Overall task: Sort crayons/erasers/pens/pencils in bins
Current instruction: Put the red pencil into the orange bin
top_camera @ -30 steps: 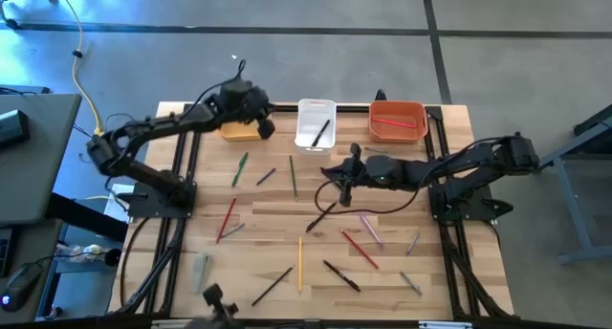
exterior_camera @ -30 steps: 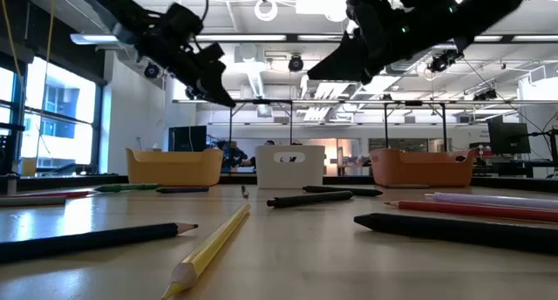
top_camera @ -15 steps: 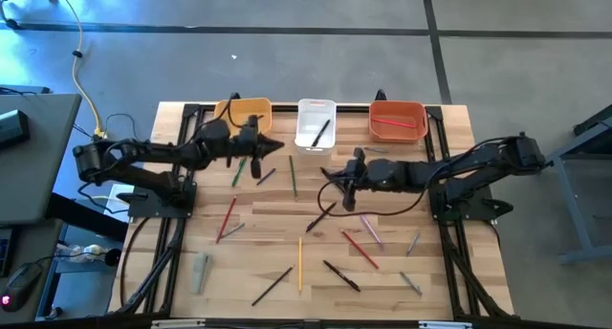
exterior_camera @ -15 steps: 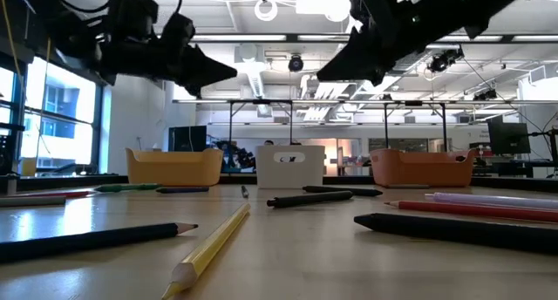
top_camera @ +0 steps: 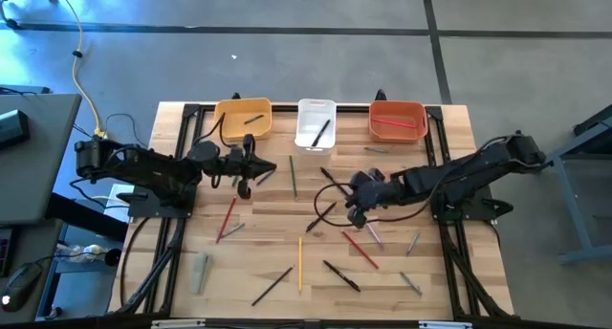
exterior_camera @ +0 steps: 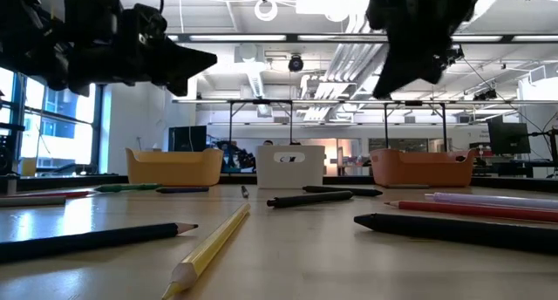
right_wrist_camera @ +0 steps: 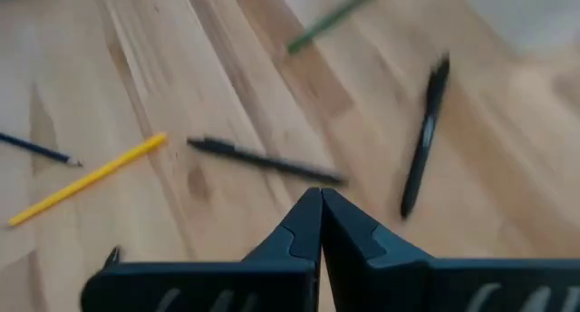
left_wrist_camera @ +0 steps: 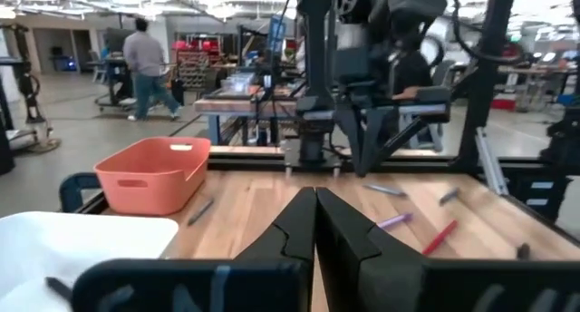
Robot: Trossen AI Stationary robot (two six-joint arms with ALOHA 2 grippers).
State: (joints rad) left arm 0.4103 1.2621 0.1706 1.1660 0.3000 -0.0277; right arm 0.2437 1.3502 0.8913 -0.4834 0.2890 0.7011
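Note:
Pens and pencils lie scattered on the wooden table point(top_camera: 277, 205): a yellow pencil point(top_camera: 299, 262), red pencils point(top_camera: 227, 219), green pens point(top_camera: 239, 168) and black pens point(top_camera: 341, 276). Three bins stand along the far edge: yellow-orange point(top_camera: 242, 119), white point(top_camera: 315, 123), red-orange point(top_camera: 397, 120). My left gripper point(top_camera: 266, 166) is shut and empty, level above the table, near the yellow-orange bin. My right gripper point(top_camera: 352, 207) is shut and empty. It slants down over the table's middle above two black pens point(right_wrist_camera: 267, 160) point(right_wrist_camera: 424, 135).
A grey eraser point(top_camera: 200, 272) lies near the front left. A pink crayon point(top_camera: 371, 229) and small grey pieces point(top_camera: 411, 283) lie at the right. The white bin holds a black pen point(top_camera: 322, 131). Black frame rails point(top_camera: 184, 147) run along the table's sides.
My left gripper has come away from above the yellow-orange bin toward the near edge, tipping from pointing down to level. My right gripper has drawn toward the near edge and tipped downward, rolling as it went.

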